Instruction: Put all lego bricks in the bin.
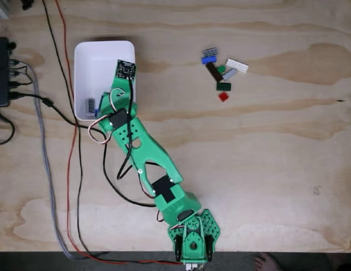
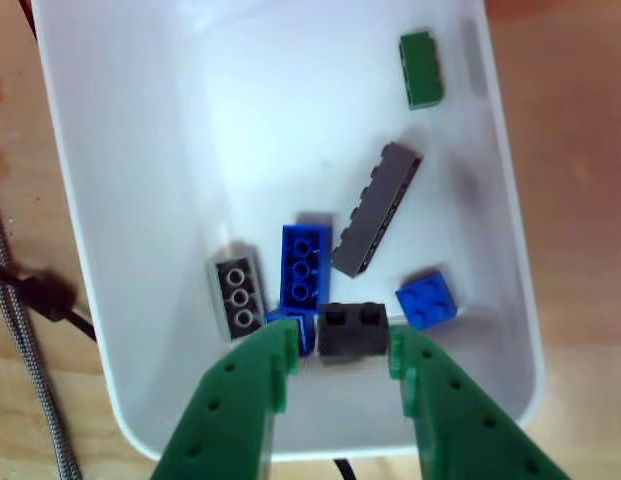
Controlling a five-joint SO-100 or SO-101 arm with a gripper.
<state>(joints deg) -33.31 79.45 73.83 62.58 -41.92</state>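
Observation:
The white bin (image 1: 85, 68) stands at the table's upper left in the fixed view, with my green arm (image 1: 144, 149) reaching over its near end. Inside the bin (image 2: 120, 180), in the other view, lie a green brick (image 2: 421, 68), a long dark grey brick (image 2: 376, 208), three blue bricks (image 2: 306, 264) (image 2: 427, 300) and a grey studded brick (image 2: 237, 295). My gripper (image 2: 340, 362) is slightly open above the bin's floor, and a black brick (image 2: 354, 328) lies between its fingertips. Several more lego bricks (image 1: 221, 72) sit in a loose cluster on the table to the right.
A black box (image 1: 1, 72) with plugged cables sits at the left edge. Black, red and braided grey cables (image 1: 68, 169) run down the table left of the arm. The arm's base (image 1: 193, 231) stands at the front edge. A person's toes (image 1: 268, 262) show below the table.

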